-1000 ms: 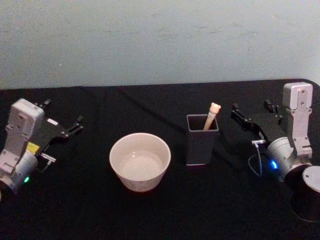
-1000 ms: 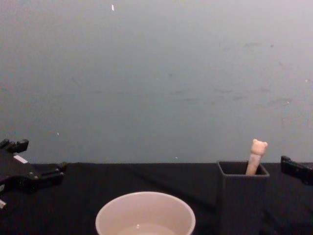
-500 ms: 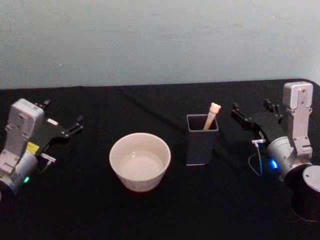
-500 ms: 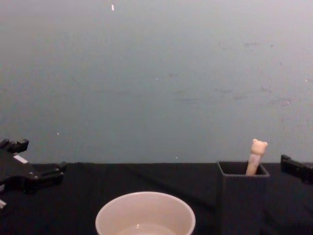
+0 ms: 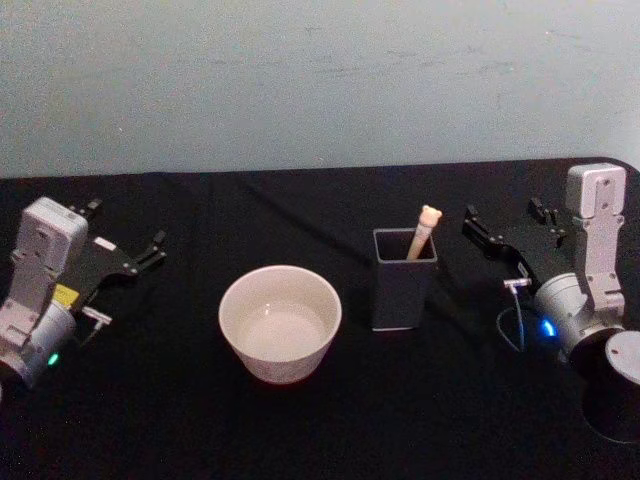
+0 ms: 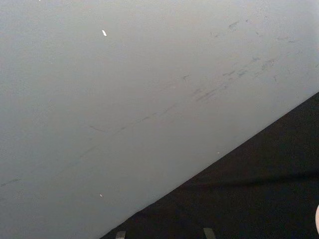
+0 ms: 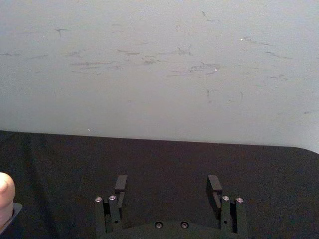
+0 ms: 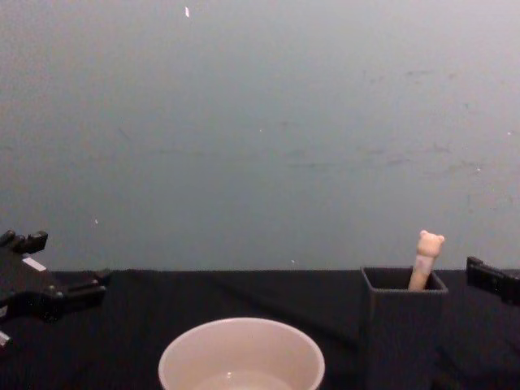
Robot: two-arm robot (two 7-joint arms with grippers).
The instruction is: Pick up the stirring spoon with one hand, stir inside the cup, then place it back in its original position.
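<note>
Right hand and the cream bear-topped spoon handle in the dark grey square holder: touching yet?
Apart. In the head view, black cloth shows between the open right hand and the cream bear-topped spoon handle in the dark grey square holder.

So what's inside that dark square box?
The stirring spoon stands inside the dark grey holder, its cream handle and bear head poking above the rim. Its metal bowl is hidden by the walls.
</note>
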